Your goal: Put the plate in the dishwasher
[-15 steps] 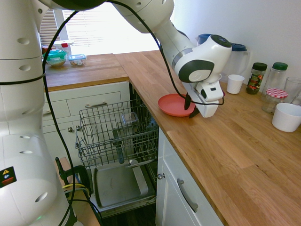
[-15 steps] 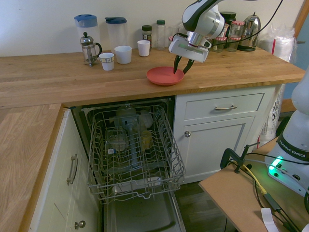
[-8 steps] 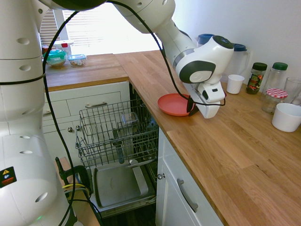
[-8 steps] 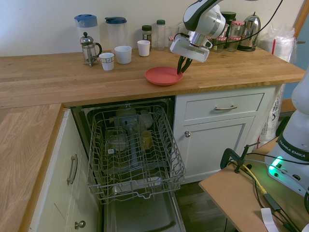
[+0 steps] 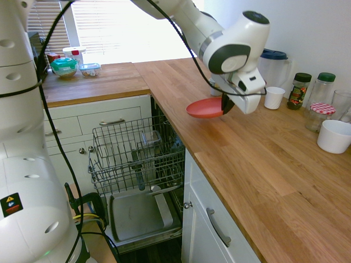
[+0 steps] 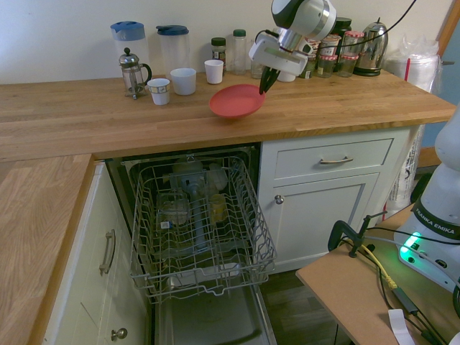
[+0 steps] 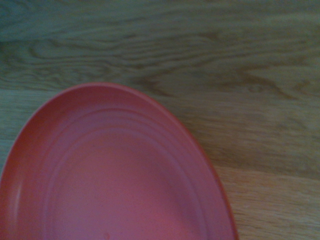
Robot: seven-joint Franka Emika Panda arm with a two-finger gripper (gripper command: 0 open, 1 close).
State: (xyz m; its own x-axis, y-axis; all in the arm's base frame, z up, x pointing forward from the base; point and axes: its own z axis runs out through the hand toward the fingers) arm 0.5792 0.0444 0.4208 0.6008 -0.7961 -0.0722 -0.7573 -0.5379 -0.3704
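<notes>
Fingers [image 6: 267,77] pinch the plate [image 6: 236,101] above the counter [image 6: 144,122], dishwasher [image 6: 198,230] rack holding glassware.

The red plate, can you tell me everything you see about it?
The plate is small, round and coral red, and looks like smooth plastic. It has a shallow rim and faint rings inside. It looks empty and clean. The gripper pinches it by one edge, so it hangs in the air above the wooden counter, tilted a little. Nothing else touches it. The dishwasher rack is open below and to the side.
</notes>
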